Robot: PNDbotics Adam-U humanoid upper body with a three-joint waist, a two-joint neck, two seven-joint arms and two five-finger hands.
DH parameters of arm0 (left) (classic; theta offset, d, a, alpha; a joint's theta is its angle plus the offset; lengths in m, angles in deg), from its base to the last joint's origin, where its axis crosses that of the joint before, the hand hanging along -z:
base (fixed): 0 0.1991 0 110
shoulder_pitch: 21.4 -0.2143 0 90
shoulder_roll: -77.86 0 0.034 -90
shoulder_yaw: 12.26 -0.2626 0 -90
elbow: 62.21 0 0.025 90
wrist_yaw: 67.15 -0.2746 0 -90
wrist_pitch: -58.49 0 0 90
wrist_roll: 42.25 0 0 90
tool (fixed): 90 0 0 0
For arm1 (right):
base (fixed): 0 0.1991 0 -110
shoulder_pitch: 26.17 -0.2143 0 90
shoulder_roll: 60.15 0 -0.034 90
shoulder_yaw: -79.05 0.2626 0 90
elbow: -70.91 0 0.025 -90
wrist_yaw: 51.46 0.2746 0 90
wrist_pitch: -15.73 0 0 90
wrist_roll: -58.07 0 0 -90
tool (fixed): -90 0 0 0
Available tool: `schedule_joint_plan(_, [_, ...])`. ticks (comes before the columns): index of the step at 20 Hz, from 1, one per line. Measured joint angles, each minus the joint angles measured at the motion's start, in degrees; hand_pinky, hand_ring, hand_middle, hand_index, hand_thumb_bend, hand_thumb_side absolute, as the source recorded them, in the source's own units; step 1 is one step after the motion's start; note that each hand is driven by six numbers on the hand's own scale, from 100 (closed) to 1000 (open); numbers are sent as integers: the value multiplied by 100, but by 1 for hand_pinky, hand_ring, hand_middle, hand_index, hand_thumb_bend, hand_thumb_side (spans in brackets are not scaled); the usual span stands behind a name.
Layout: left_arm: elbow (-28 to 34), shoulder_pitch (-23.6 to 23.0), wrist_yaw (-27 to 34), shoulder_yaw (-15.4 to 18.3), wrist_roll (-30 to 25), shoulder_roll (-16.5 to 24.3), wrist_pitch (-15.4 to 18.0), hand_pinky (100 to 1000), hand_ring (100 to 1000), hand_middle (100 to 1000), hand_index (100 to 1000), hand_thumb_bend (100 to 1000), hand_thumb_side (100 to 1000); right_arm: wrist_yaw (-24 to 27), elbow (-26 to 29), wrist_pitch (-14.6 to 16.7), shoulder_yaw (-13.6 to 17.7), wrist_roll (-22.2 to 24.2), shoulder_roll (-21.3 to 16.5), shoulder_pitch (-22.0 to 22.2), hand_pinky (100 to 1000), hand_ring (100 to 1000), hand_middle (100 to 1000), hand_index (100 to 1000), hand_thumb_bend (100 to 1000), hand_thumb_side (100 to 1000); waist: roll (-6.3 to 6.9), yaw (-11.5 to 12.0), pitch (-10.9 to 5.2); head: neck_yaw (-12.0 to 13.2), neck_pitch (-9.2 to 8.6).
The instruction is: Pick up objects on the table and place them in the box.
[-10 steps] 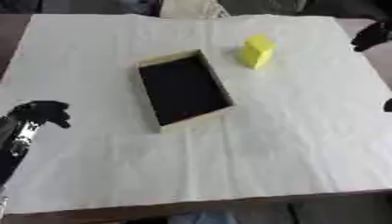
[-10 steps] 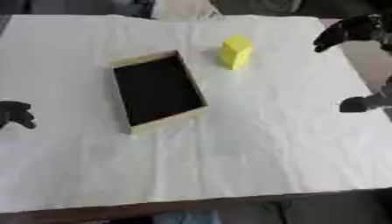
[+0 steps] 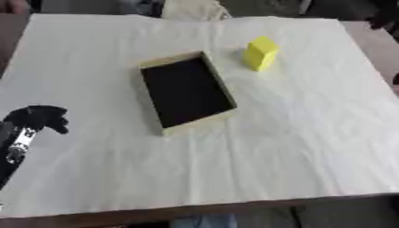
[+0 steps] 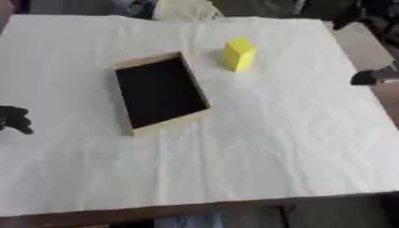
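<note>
A yellow block (image 3: 261, 52) stands upright on the white cloth, just right of the far end of the box. The shallow tan box (image 3: 199, 125) with a black inside lies askew in the middle of the table, with nothing in it. My left hand (image 3: 39, 118) hovers low at the left edge, well left of the box, its fingers curled on nothing. My right hand (image 4: 352, 17) is a dark shape at the far right corner, beyond and right of the block; its fingers are too blurred to read.
A white cloth (image 3: 257, 160) covers the table, whose brown front edge (image 3: 234, 210) runs along the bottom. The dark thumb of my right hand (image 4: 372, 78) juts in at the right edge. Bare brown tabletop (image 4: 360, 42) shows right of the cloth.
My right hand has drawn back toward the far right corner. The block, the box and my left hand have stayed where they were.
</note>
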Motion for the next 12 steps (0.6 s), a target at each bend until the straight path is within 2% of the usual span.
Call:
schedule_joint_plan(3, [1,24,6,-32,-28,8,20,795,564,555,730,212,935,17,-260,-57,-1,-21,0,-316,840,884,805,853,571,595,-34,211,12,-61,0])
schedule_joint_plan(6, [2,70,20,-71,-64,38,30,795,564,555,730,212,936,32,-647,-64,-21,-24,0,-642,840,883,804,852,562,590,-65,241,20,-124,-1])
schedule_joint_plan(10, [3,110,29,-119,-114,51,46,795,564,554,730,211,937,46,-1159,21,-57,-69,13,-864,836,866,800,851,536,591,-63,327,66,-192,-6])
schedule_joint_plan(11, [3,121,34,-138,-131,52,50,795,564,554,730,212,937,52,-1271,41,-67,-83,20,-910,836,864,800,851,505,592,-64,344,76,-211,-7])
schedule_joint_plan(12, [3,131,41,-152,-149,52,52,795,564,554,730,212,937,55,-1376,57,-74,-95,23,-946,835,861,799,851,527,590,-64,363,83,-223,-9])
